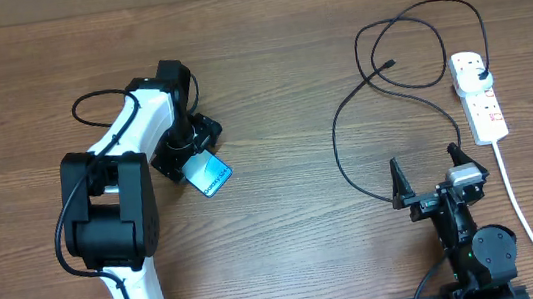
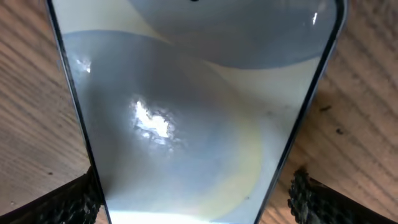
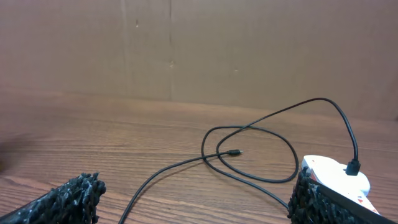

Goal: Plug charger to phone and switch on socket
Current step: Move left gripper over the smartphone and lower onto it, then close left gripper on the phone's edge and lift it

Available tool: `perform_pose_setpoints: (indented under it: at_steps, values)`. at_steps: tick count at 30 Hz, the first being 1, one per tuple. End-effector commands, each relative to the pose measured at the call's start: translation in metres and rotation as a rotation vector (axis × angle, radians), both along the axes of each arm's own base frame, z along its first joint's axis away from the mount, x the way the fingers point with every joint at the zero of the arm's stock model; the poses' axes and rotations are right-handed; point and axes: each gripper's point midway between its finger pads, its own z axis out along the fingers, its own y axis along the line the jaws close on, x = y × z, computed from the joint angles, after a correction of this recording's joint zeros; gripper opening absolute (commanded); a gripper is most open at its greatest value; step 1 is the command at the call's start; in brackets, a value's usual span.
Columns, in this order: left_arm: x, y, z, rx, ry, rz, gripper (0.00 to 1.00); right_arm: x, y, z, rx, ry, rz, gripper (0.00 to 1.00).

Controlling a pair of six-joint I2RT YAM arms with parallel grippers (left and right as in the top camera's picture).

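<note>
Phone (image 1: 209, 173) lies between wide-open, empty left gripper (image 2: 193, 202) jaws: close squarely on its edges. Right gripper (image 1: 430, 173) wide, empty, near charger (image 3: 234, 153).

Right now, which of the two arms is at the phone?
The left gripper: it is open and straddles the phone. The right gripper is open and empty, well away, beside the black cable.

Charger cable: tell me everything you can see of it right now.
The charger is a thin black cable lying slack in loose, crossing loops on the wooden table. Its black plug sits in the white socket. Its small connector lies free on the wood inside a loop. A lower bend runs close by the right gripper, which is not holding it.
</note>
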Motion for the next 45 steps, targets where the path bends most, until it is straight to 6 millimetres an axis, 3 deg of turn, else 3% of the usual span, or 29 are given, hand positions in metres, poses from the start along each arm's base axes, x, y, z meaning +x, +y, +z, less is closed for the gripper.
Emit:
perform_pose_setpoints:
  at_steps: [1,9,21,27,39,45]
  values:
    - [-0.019,0.018,-0.026,0.086,0.055,0.063,1.0,0.0,-0.001,-0.002,-0.001,-0.005,-0.005,1.0]
    - [-0.032,0.02,-0.044,0.09,0.065,0.062,1.0,0.0,-0.001,-0.002,-0.001,-0.005,-0.005,1.0]
    - [-0.034,0.011,-0.046,0.028,0.07,0.017,0.76,0.0,-0.001,-0.002,-0.001,-0.005,-0.005,1.0]
    - [-0.034,0.003,-0.045,-0.025,0.069,-0.025,0.72,0.0,-0.001,-0.002,-0.001,-0.005,-0.005,1.0]
    - [-0.023,-0.035,-0.028,-0.251,0.032,-0.167,0.65,0.0,-0.001,-0.002,-0.001,-0.005,-0.005,1.0]
    - [-0.03,-0.043,-0.019,-0.315,0.053,-0.237,0.63,0.0,-0.001,-0.002,-0.001,-0.005,-0.005,1.0]
